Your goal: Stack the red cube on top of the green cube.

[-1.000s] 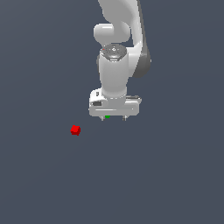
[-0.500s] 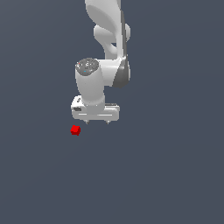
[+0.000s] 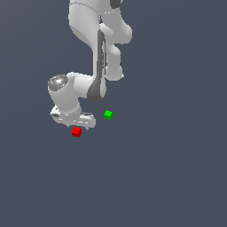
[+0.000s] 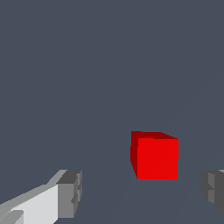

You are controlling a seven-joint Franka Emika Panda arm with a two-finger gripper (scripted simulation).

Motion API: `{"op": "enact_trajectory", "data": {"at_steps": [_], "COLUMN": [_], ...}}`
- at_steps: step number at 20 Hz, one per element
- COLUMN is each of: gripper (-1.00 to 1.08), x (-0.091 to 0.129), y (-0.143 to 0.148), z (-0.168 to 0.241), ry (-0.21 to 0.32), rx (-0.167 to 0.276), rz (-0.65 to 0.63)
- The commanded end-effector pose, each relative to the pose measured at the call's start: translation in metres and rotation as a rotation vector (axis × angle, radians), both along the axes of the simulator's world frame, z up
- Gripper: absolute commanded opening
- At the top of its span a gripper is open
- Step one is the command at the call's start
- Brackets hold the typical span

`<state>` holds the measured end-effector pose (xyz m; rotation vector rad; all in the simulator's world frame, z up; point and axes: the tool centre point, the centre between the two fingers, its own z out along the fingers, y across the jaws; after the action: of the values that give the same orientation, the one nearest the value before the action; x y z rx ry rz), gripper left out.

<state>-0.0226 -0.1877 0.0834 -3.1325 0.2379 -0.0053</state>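
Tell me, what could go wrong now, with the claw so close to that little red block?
The gripper is open, and the red cube sits nearer one finger than the other. If the gripper descends like this, that finger might nudge the cube or grip it crookedly.

The green cube lies close by, at the exterior view's right. A wide swing of the arm could knock it away.

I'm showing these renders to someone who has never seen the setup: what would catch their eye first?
The big white arm dominates the exterior view, bending down from the top to the gripper low on that view's left. Against the plain dark floor two tiny bright cubes stand out: the red cube just under the gripper, and the green cube apart from it, toward the exterior view's right. In the wrist view the red cube sits between the open fingers.
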Motion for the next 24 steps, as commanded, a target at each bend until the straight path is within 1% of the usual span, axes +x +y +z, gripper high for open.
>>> {"op": "enact_trajectory", "data": {"at_steps": [1, 5, 11, 19, 24], "gripper": [1.00, 1.00, 1.00, 1.00, 1.00], "x": [-0.003, -0.004, -0.005, -0.005, -0.004], "y": [-0.015, -0.025, -0.024, -0.024, -0.025], "z": [-0.008, -0.013, -0.018, -0.054, -0.063], "ry": [0.002, 0.003, 0.004, 0.004, 0.003], "rx": [0.000, 0.000, 0.000, 0.000, 0.000], "rz": [-0.011, -0.020, -0.020, -0.020, -0.021]}}
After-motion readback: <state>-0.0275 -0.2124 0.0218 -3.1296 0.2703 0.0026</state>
